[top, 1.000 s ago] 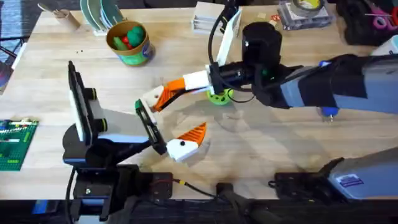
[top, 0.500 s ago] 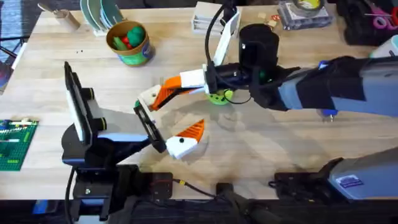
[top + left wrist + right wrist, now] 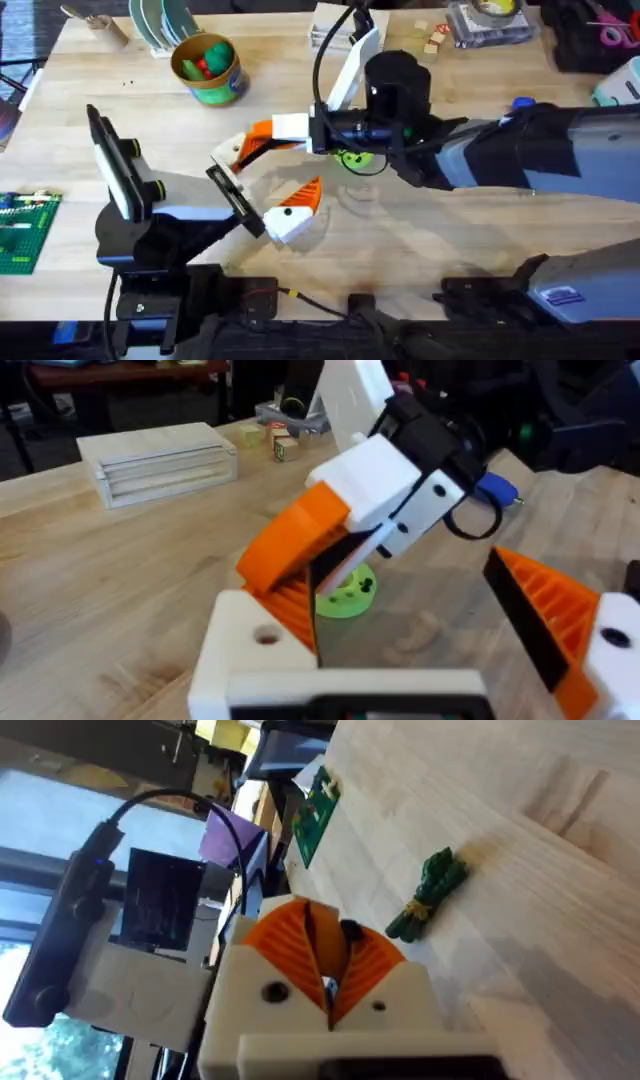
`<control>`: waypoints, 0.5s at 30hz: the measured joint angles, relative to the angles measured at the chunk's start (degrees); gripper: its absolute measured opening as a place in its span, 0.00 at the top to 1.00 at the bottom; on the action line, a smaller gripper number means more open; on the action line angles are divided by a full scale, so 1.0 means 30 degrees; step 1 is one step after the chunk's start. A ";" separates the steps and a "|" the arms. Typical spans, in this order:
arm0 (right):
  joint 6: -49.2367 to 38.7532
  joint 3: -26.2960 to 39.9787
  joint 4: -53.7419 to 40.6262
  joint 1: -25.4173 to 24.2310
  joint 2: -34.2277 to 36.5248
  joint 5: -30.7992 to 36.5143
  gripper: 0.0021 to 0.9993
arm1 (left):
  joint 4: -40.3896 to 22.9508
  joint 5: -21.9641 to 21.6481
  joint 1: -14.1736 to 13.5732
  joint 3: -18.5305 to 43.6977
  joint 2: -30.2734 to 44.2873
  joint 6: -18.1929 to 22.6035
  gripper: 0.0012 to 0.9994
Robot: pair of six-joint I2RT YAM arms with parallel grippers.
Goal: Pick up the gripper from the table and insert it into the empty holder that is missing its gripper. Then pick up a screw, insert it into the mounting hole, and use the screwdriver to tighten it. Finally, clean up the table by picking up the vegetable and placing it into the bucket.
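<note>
— Overhead first: what is the surface like?

— A pale wooden table [image 3: 90, 90], fairly crowded at its far edge. The bucket [image 3: 208, 68] stands at the far left with green and red pieces inside it, and a rack of plates [image 3: 160, 20] is just behind it. A green board [image 3: 20, 232] lies at the left edge. The screwdriver [image 3: 521, 103] lies on the right, partly behind the right arm.

— And the room?

— The right wrist view shows a bright window [image 3: 30, 810] and dark equipment beyond the table edge. It also shows a green vegetable [image 3: 428, 896] lying on the wood.

— The left gripper [image 3: 268, 172]?

— Its 2 fingers are spread wide. 1 carries an orange tip [image 3: 306, 194]. The other is the holder [image 3: 226, 152], a bare white mount with a hole.

— The right gripper [image 3: 245, 155]?

— Reached across the middle, its orange pads [image 3: 290, 935] pressed almost together over a thin slit. I cannot tell what is in the slit.

— Where is the loose tip?

— In the left wrist view a ribbed orange piece [image 3: 293, 606] touches the holder's edge, directly under the right gripper's pads. I cannot tell whether it is separate from them. A lime-green disc [image 3: 350, 158] lies on the table behind.
</note>
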 joint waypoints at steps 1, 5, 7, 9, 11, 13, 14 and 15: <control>0.0000 0.0007 0.0006 0.0037 0.0000 0.0108 0.99 | 0.0003 -0.0057 0.0000 0.0000 0.0000 -0.0007 0.01; 0.0053 0.0015 0.0014 0.0085 0.0000 0.0233 0.99 | 0.0019 -0.0142 0.0000 0.0000 0.0000 -0.0012 0.01; 0.0085 0.0015 0.0006 0.0085 0.0000 0.0224 0.98 | 0.0016 -0.0143 0.0000 0.0000 0.0000 -0.0015 0.01; 0.0124 0.0015 0.0012 0.0085 0.0000 0.0126 0.87 | 0.0028 -0.0164 0.0000 0.0000 0.0007 -0.0009 0.01; 0.0127 0.0015 -0.0054 0.0085 0.0000 -0.0032 0.77 | 0.0019 0.0001 -0.0007 0.0003 0.0000 0.0015 0.01; 0.0124 0.0015 -0.0088 0.0048 0.0000 -0.0359 0.73 | -0.0015 0.0157 -0.0007 0.0015 0.0000 0.0022 0.01; 0.0134 0.0022 -0.0096 -0.0023 0.0000 -0.0602 0.71 | -0.0017 0.0242 -0.0015 0.0015 0.0000 0.0036 0.01; 0.0131 0.0029 -0.0127 -0.0112 0.0000 -0.0854 0.70 | -0.0027 0.0322 -0.0022 0.0022 0.0002 0.0078 0.01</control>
